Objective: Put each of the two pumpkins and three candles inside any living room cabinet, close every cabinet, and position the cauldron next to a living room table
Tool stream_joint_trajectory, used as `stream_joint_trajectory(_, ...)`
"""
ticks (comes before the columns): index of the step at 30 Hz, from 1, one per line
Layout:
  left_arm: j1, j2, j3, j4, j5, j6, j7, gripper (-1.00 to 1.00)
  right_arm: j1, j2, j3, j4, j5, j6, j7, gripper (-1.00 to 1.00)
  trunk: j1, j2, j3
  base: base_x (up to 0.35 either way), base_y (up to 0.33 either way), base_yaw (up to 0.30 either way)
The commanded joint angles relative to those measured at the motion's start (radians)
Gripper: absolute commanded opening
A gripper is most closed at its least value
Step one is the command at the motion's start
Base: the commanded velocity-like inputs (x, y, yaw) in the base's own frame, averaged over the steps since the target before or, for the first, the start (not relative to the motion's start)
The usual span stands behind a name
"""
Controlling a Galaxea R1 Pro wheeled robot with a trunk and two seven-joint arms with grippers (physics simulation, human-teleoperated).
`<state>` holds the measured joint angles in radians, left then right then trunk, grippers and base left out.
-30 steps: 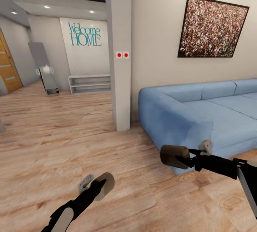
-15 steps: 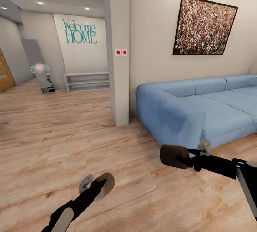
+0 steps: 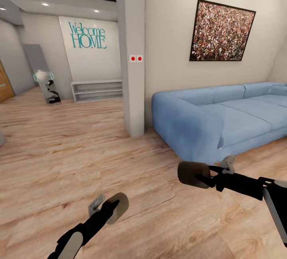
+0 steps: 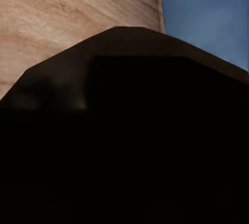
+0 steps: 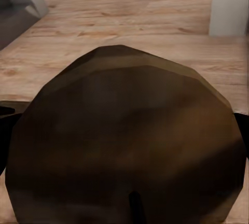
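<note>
My left tool (image 3: 113, 208) hangs low over the wooden floor (image 3: 59, 151), clenched on a candle (image 3: 116, 208); its beige cylinder stands between the fingers, and in the left wrist view the candle (image 4: 124, 130) looms dark against the floor and the sofa's blue; my right tool (image 3: 203, 177) reaches forward just before the blue sofa (image 3: 215, 115), grasping a second candle (image 3: 193, 174), whose wick end fills the right wrist view (image 5: 127, 146); ahead stand a white pillar (image 3: 133, 51), a framed picture (image 3: 221, 31) and a Welcome HOME sign (image 3: 88, 35).
</note>
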<state>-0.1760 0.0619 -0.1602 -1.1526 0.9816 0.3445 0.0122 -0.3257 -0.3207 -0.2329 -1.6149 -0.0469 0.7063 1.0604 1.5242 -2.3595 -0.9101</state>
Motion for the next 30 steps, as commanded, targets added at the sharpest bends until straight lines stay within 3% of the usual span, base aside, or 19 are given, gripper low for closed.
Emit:
stream_joint_trajectory(1, 0.000, 0.000, -0.001, -0.001, 0.007, 0.002, 0.002, -1.00, -0.001, 0.000, 0.000, 0.000, -0.007, 0.009, 0.000, -1.00, -0.001, 0.000, -0.001, -0.322, 0.134, -0.264)
stream_joint_trajectory(30, 0.000, -0.005, -0.001, -0.001, 0.005, 0.002, 0.014, -1.00, -0.001, 0.000, 0.000, 0.000, -0.007, 0.015, -0.003, -1.00, -0.001, 0.000, 0.015, -0.324, 0.104, -0.292)
